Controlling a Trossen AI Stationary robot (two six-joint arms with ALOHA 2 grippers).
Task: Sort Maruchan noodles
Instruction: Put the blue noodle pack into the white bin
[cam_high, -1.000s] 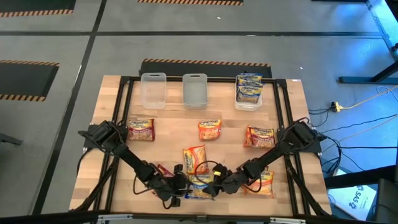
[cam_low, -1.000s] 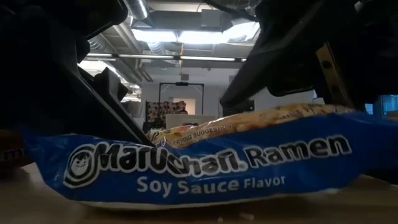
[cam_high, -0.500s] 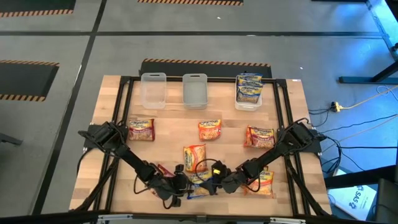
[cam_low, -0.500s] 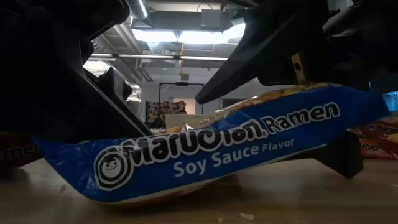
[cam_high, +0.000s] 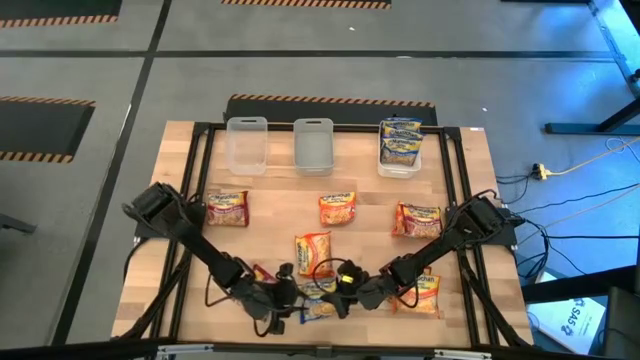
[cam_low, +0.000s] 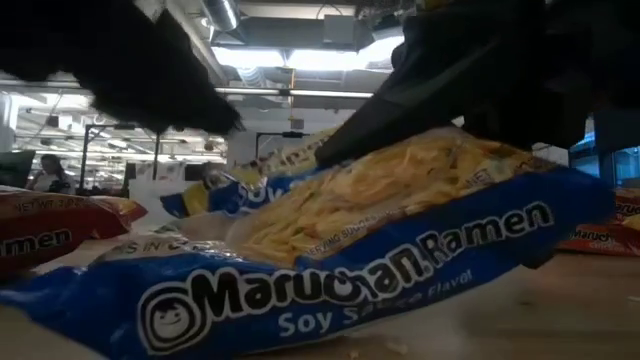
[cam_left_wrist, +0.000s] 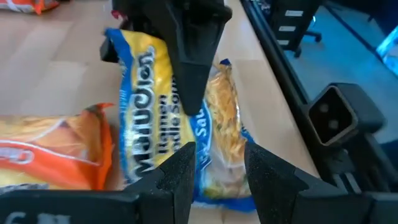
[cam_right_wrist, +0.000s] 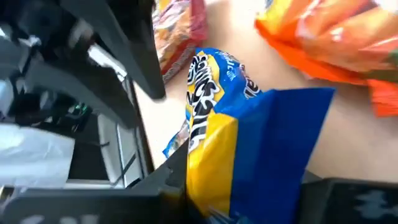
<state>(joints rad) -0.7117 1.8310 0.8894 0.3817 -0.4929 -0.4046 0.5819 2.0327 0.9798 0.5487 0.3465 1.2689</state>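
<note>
Gripping 1 blue packet (cam_right_wrist: 249, 149): right gripper (cam_high: 343, 283); left gripper (cam_high: 290, 300) is near the same pkt (cam_left_wrist: 217, 124).

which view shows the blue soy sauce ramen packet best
The low view: the blue packet fills it, its lettering readable. The high view shows only a sliver between the left gripper and right gripper. Both wrist views show it close but partly blocked by fingers.
</note>
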